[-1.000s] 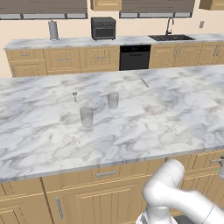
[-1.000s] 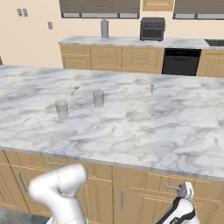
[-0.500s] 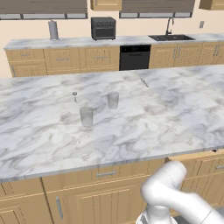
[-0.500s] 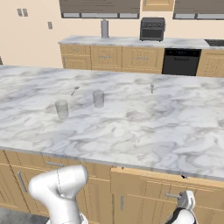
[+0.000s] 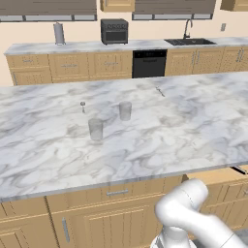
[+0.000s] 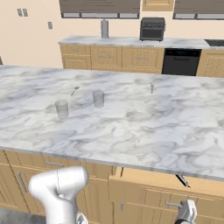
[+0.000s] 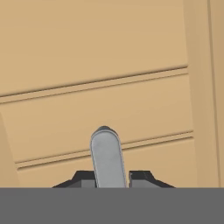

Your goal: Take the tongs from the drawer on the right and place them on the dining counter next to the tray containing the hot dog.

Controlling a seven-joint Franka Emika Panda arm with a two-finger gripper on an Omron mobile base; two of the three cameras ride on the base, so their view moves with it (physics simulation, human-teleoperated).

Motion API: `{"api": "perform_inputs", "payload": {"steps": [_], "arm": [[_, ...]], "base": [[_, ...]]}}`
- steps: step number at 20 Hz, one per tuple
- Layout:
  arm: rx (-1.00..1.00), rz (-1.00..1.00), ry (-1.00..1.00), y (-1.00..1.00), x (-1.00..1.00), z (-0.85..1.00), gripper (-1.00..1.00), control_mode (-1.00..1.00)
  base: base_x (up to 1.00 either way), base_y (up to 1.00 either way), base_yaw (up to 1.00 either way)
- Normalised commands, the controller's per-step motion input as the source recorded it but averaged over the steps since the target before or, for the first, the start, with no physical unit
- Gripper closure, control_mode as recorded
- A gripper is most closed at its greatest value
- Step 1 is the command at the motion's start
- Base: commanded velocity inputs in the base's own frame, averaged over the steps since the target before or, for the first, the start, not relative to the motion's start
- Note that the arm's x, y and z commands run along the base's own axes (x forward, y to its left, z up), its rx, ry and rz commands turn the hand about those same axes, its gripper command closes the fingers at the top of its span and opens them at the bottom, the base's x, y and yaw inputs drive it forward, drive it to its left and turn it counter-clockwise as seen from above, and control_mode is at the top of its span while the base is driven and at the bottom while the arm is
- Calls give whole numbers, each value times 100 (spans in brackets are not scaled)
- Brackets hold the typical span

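The drawer (image 6: pixel 162 186) stands pulled out from under the right end of the dining counter (image 6: pixel 131 127), and its light wood front fills much of the hand view. A slender dark piece, the tongs (image 6: pixel 183 180), lies inside near the back right and also peeks out as the tongs (image 5: pixel 238 170) at the right edge. My gripper (image 6: pixel 187 211) hangs low in front of the drawer front. In the hand view my gripper (image 7: pixel 107 177) is shut on the drawer's silver bar handle (image 7: pixel 106 153). The tray and hot dog are out of view.
Two clear glasses (image 6: pixel 61 108) (image 6: pixel 98 98) stand on the marble, with a small spoon (image 6: pixel 75 90) and another small utensil (image 6: pixel 152 87) farther back. Behind runs the wall counter (image 6: pixel 131 42) with a toaster oven (image 6: pixel 152 29) and a black dishwasher (image 6: pixel 180 61).
The drawer has slid out from under the counter with my gripper shut on its handle. Its inside and the tongs have come into sight.
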Motion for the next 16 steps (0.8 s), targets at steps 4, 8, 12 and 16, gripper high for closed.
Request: {"api": "perform_inputs", "payload": {"steps": [4,8,12,16], "arm": [[0,0,0,0,-28,0,100,-100],[0,0,0,0,-27,0,100,-100],[0,0,0,-1,-29,0,100,-100],[0,0,0,-2,-25,0,100,-100]], "base": [[0,0,0],[0,0,0],[0,0,0],[0,0,0]]}}
